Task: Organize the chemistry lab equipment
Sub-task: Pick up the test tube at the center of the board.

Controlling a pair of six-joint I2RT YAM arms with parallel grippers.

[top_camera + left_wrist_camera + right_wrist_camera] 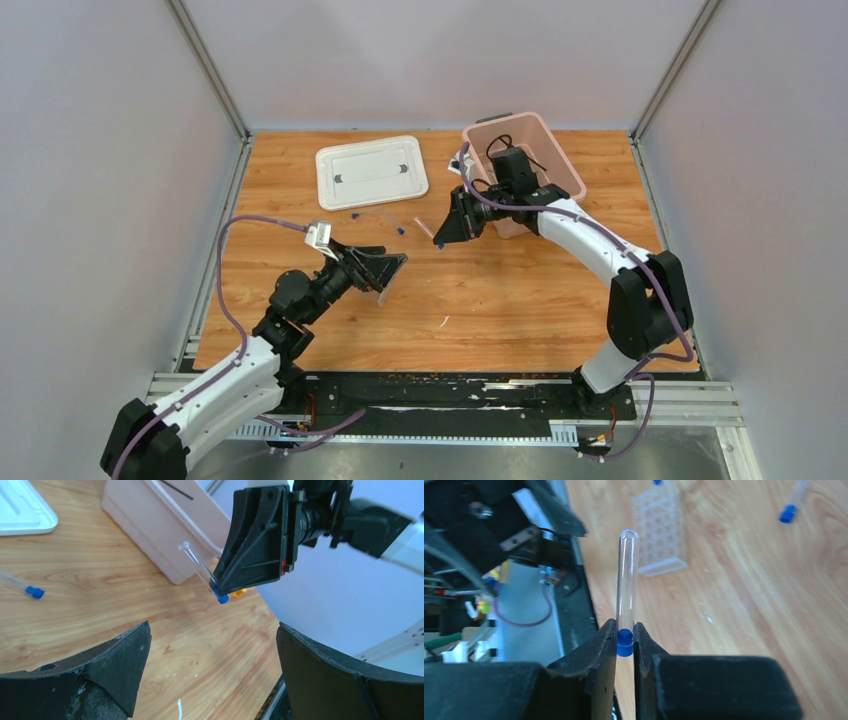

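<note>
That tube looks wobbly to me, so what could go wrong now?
The right gripper pinches the clear tube only at its blue cap end, so it could tilt or slip out. The clear rack has small holes; the tube might miss one and nudge the rack. Another tube lies loose on the table and could roll if bumped.

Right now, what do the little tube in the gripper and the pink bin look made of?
The tube: clear glass or plastic, unclear which; see-through and glossy. Its blue cap: opaque, probably plastic. The pink bin: opaque, matte, likely plastic, judging by its thin smooth walls.
</note>
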